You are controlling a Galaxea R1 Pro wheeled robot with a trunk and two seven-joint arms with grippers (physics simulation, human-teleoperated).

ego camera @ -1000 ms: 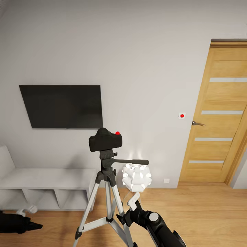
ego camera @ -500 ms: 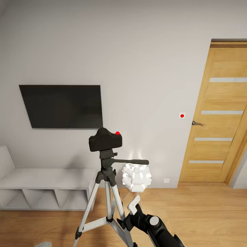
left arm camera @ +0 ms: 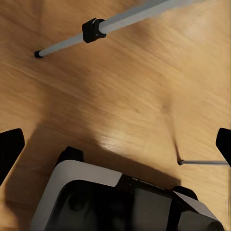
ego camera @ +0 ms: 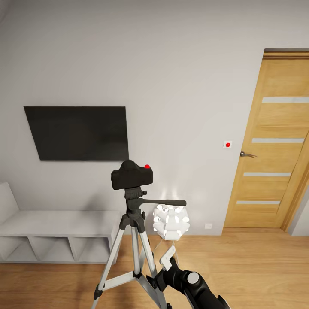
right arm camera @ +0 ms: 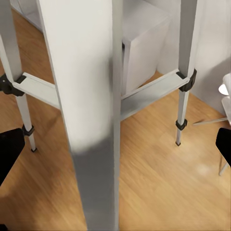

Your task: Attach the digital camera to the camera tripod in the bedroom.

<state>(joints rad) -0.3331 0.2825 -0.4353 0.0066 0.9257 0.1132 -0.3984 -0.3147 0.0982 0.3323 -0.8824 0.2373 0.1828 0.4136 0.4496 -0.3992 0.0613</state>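
Atop the camera tripod (ego camera: 134, 240) sits the digital camera (ego camera: 131, 176), legs cut off below.

I see a plain pale grey wall (ego camera: 184, 64) carrying a flat black wall-mounted screen (ego camera: 77, 133). Below it runs a low white open-shelf bench (ego camera: 56, 240). A white faceted glowing floor lamp (ego camera: 171, 222) stands on the light wood plank floor (ego camera: 257, 266). At far right is a honey-coloured wooden door with frosted strips (ego camera: 272, 146), with a small white wall switch bearing a red dot (ego camera: 228, 144) beside it.

No readable text, labels or numbers anywhere.
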